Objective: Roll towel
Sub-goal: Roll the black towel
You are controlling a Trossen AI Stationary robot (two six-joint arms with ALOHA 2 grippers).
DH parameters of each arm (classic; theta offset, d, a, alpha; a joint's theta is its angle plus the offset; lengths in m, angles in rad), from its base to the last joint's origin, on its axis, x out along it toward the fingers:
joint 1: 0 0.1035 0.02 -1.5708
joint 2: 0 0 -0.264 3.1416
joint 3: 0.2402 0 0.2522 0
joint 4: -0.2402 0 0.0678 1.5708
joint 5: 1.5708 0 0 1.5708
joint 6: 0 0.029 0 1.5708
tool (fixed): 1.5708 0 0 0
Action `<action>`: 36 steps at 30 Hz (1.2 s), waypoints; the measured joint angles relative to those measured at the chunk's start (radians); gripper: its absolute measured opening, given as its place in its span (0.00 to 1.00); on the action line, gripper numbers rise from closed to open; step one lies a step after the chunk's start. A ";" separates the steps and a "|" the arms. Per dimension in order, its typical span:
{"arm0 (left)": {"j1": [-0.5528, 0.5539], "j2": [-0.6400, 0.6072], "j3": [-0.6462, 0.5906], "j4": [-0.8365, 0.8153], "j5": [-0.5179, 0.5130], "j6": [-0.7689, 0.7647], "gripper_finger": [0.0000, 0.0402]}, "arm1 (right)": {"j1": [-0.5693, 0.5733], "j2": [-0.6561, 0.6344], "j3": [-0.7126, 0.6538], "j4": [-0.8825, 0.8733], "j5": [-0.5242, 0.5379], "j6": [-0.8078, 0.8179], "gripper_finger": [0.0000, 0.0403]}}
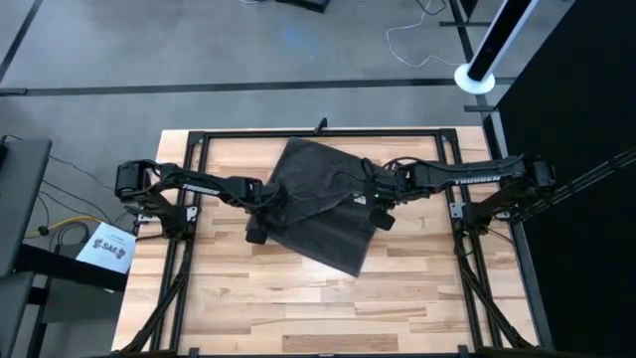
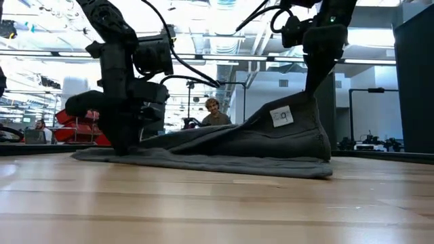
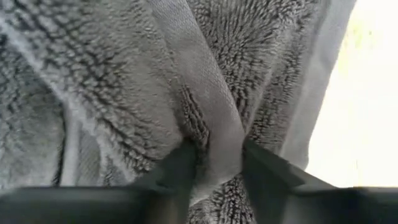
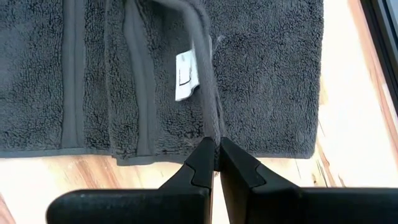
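The towel (image 1: 320, 204) lay skewed on the far middle of the wooden bench (image 1: 298, 308), mostly flat, with its right-hand edge lifted into a tent. The white label (image 2: 282, 116) showed on the raised flap. Dark grey terry with flat woven bands; it looked soft, limp and light, with no stiffness, so it would sag and fold wherever it was not held. Probably grippy rather than slippery against the wood. Nothing was rolled yet.

The right gripper (image 4: 217, 155) had its fingers pressed together on the thin hem, pinching it and holding that edge up above the bench. The left gripper (image 3: 214, 165) was low at the towel's left edge, its fingers pinching a bunched fold of cloth.

The best hold looks like the hemmed edge or corners, both sides at once, so the roll stays even; a one-sided pull would likely just drag or skew it.

A person (image 2: 213, 114) was in the room beyond the bench.
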 joint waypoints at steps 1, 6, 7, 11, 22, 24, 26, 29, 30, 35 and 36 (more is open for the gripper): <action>0.000 -0.009 0.010 -0.017 -0.003 0.000 0.15 | 0.000 0.000 0.000 -0.001 0.000 -0.002 0.01; 0.000 -0.039 0.078 -0.104 -0.003 -0.002 0.04 | 0.002 0.000 0.000 -0.013 0.000 -0.004 0.01; 0.000 -0.039 0.093 -0.132 -0.002 -0.011 0.04 | 0.004 0.000 0.000 -0.023 0.000 -0.004 0.01; -0.003 -0.042 0.148 -0.200 0.000 -0.040 0.06 | 0.014 -0.001 0.000 -0.056 0.000 -0.007 0.01; -0.040 -0.039 0.139 -0.232 0.098 -0.039 0.10 | 0.085 -0.002 0.000 -0.053 -0.069 -0.006 0.01; -0.043 -0.039 0.128 -0.220 0.098 -0.048 0.12 | 0.093 -0.002 0.000 -0.046 -0.069 0.000 0.01; -0.045 -0.039 0.119 -0.218 0.098 -0.060 0.12 | 0.097 -0.002 0.000 -0.044 -0.069 0.007 0.01; -0.049 -0.039 0.108 -0.222 0.103 -0.070 0.13 | 0.101 -0.002 0.000 -0.043 -0.069 0.012 0.01; -0.052 -0.039 0.107 -0.224 0.110 -0.072 0.14 | 0.101 -0.002 0.000 -0.043 -0.069 0.012 0.01; -0.079 -0.039 0.107 -0.207 0.124 -0.116 0.18 | 0.101 -0.002 0.000 -0.034 -0.069 0.012 0.01; -0.084 -0.039 0.107 -0.204 0.124 -0.126 0.19 | 0.101 -0.002 0.000 -0.028 -0.069 0.012 0.01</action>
